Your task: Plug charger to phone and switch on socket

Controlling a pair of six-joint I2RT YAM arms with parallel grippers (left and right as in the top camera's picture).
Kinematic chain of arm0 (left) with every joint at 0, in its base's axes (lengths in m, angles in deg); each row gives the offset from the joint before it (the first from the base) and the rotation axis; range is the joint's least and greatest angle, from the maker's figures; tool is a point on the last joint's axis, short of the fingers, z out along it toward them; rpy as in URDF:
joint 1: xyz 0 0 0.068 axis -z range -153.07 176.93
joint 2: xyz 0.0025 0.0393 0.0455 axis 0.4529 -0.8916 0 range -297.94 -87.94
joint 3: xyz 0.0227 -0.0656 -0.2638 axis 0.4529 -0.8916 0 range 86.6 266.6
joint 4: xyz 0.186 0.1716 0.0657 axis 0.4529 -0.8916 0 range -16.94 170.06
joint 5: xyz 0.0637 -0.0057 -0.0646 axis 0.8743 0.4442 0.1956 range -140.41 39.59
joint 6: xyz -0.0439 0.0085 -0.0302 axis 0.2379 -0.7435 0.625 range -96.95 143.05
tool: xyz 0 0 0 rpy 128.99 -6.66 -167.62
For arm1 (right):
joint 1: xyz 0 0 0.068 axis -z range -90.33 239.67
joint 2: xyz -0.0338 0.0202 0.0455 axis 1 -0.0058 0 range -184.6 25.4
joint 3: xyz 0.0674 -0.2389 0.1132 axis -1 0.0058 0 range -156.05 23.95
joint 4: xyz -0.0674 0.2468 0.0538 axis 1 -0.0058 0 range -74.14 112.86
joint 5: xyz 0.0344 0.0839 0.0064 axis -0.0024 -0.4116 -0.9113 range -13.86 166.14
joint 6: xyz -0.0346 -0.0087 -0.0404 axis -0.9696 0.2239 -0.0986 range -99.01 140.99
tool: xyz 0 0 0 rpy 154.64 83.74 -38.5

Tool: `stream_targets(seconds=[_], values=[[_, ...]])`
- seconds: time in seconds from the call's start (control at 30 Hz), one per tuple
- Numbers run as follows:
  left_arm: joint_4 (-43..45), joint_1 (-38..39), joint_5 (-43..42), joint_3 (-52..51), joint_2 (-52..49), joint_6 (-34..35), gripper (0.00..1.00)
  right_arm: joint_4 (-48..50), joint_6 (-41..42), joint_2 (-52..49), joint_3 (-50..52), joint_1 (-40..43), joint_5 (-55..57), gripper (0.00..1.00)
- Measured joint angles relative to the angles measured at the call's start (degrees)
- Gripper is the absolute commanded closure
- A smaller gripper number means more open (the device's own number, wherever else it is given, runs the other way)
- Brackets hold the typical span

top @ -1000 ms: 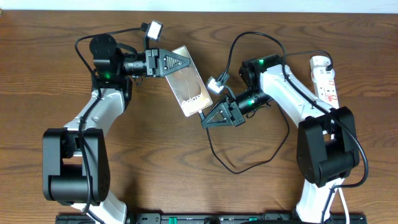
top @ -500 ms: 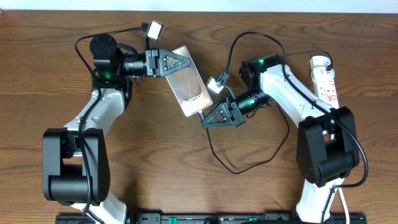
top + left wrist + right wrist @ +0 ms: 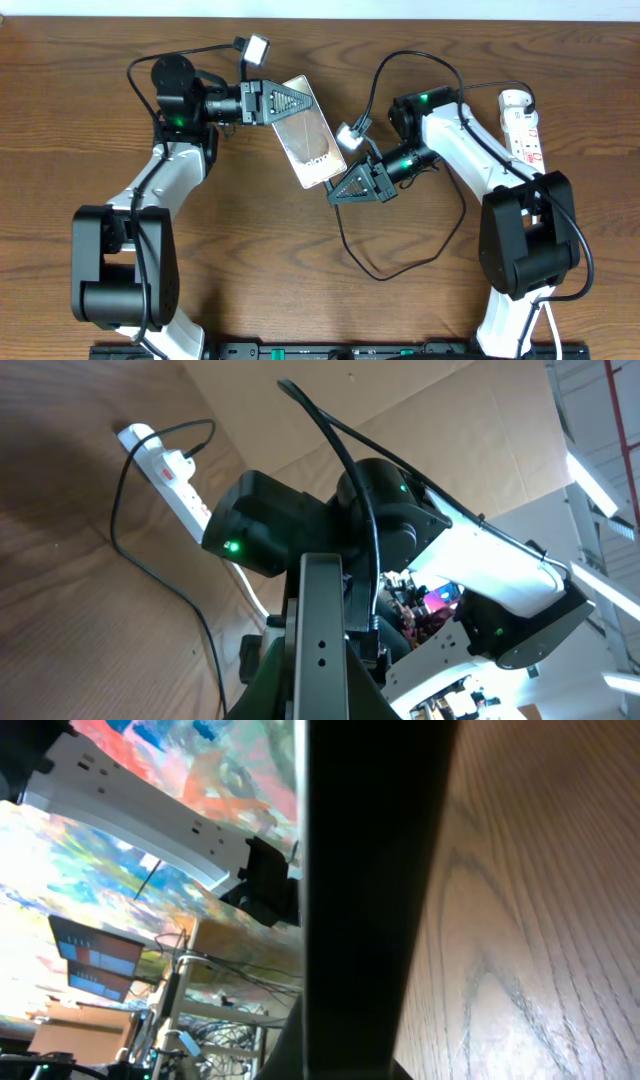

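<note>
Currently: 1 phone (image 3: 312, 145), tilted, pinched at its top end by left gripper (image 3: 296, 100). 1 charger (image 3: 345, 245), pinched by right gripper (image 3: 335, 197) beside phone's lower edge. 1 socket (image 3: 525, 130) at table (image 3: 250, 250) right edge. Risk: misaligned tip skids off port, twisting phone.

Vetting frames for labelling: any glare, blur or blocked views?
Overhead: sharp and evenly lit, but the glossy phone shows glare over its lettering. Left wrist: socket clear; light strips at the right edge blown out. Right wrist: a dark unfocused shape blocks the centre; table grain sharp.
</note>
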Motion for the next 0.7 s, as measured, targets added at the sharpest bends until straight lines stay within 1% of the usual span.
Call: stream_targets(seconds=[0.7], values=[[-0.04, 0.35, 0.07, 0.00, 0.00, -0.85, 0.93, 0.00, 0.00, 0.00, 0.00, 0.22, 0.68, 0.99]])
